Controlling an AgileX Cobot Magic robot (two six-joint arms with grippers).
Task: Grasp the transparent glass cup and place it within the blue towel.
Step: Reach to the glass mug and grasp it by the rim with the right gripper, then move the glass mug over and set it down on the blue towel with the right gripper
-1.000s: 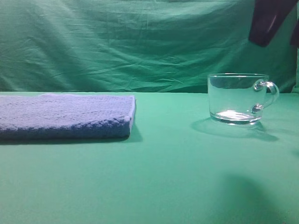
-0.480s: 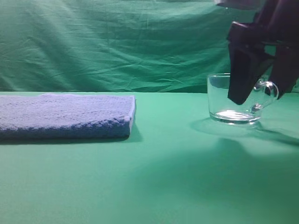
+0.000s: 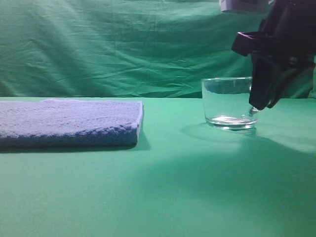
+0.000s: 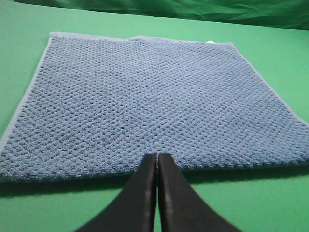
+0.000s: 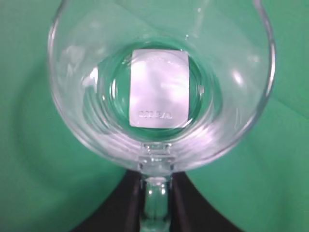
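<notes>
The transparent glass cup [image 3: 228, 102] stands on the green table at the right; from above it fills the right wrist view [image 5: 159, 82]. My right gripper [image 3: 260, 101] is at the cup's right side, shut on its loop handle [image 5: 155, 200], with a black finger on each side of the handle. The blue towel [image 3: 69, 122] lies flat at the left and fills the left wrist view [image 4: 145, 101]. My left gripper [image 4: 157, 157] is shut and empty, its tips at the towel's near edge; it is out of the exterior view.
The green cloth table [image 3: 163, 187] runs between towel and cup. A green cloth backdrop [image 3: 123, 44] hangs behind. The right arm's dark body [image 3: 289, 29] stands over the cup at the top right.
My right gripper came down from the top right and closed on the cup's handle. The cup has shifted a little to the left. The towel has not moved.
</notes>
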